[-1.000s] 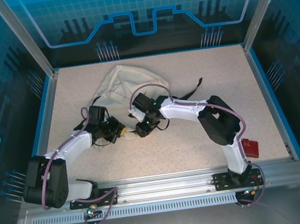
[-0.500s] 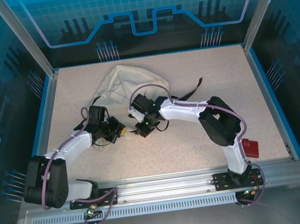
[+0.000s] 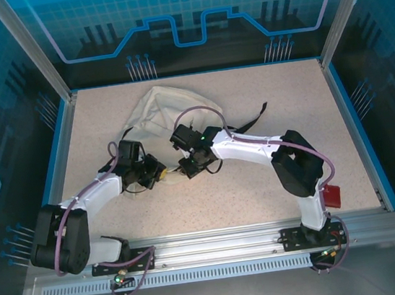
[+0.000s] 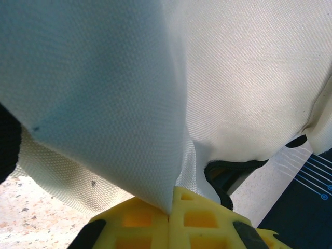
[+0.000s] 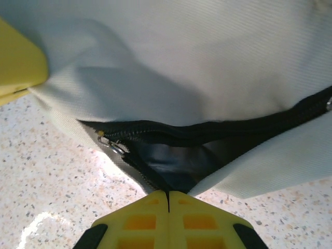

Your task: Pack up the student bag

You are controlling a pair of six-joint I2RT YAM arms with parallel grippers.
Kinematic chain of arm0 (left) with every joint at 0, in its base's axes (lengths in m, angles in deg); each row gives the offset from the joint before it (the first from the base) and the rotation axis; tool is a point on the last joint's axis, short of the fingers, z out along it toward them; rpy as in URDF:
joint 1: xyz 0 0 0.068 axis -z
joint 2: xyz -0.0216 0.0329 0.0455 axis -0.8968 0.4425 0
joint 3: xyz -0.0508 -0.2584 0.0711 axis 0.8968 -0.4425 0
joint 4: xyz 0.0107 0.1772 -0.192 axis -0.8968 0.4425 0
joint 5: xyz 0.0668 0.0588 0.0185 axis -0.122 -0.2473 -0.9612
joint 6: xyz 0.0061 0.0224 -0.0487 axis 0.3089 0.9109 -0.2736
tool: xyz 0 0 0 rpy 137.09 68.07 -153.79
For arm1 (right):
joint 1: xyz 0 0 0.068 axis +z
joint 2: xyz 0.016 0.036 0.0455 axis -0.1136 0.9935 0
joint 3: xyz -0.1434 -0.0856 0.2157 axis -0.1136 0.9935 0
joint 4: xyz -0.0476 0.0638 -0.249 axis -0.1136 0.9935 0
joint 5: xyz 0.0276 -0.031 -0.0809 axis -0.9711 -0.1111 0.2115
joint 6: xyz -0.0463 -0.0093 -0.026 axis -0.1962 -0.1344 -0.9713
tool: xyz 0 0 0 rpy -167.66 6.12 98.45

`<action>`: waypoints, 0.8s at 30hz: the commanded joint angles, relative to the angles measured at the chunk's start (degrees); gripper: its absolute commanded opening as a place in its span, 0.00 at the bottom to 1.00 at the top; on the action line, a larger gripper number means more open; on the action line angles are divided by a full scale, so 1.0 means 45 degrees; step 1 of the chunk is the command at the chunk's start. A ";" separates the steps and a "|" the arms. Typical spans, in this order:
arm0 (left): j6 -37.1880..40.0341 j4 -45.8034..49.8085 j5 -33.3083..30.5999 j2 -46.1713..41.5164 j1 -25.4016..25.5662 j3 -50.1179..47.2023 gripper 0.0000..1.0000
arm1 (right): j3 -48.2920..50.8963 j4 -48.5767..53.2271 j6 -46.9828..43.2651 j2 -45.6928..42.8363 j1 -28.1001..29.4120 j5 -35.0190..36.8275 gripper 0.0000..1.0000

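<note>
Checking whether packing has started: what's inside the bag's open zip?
In the bag, through the zip opening, dark lining shows, no item visible. Deeper in, cream fabric covers the rest, so what lies there cannot be told.

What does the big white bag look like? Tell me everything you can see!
The student bag is soft, cream woven cloth, crumpled and lying flat on the speckled table. It has black straps trailing to the right and a black zip, partly open, showing a dark inside, with a small metal pull. The left gripper pinches a fold of its cloth; the right gripper is shut on the zip opening's lower edge.
</note>
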 commanded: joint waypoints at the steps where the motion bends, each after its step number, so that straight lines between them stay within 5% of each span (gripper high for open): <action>1: 0.0433 0.0411 -0.0980 0.0113 -0.0096 -0.0295 0.00 | -0.0285 0.2085 0.0862 -0.0011 -0.0065 0.1558 0.00; 11: 0.0611 0.0647 -0.1318 0.0005 -0.0154 -0.0218 0.00 | -0.0366 0.2866 0.1679 -0.0173 -0.0027 0.2118 0.00; 17: 0.0645 0.0166 -0.0455 -0.0067 -0.0154 -0.0009 0.00 | 0.0465 -0.0025 0.0255 -0.0921 0.0062 -0.2257 0.01; 21: 0.0611 0.0279 -0.0450 -0.0307 -0.0151 -0.0004 0.00 | 0.0254 -0.0735 -0.0557 -0.0734 0.0228 -0.2394 0.29; 24: 0.0569 0.0194 -0.0141 -0.0307 -0.0149 0.0028 0.00 | -0.0208 -0.0877 -0.0920 -0.0100 0.0254 -0.2561 0.41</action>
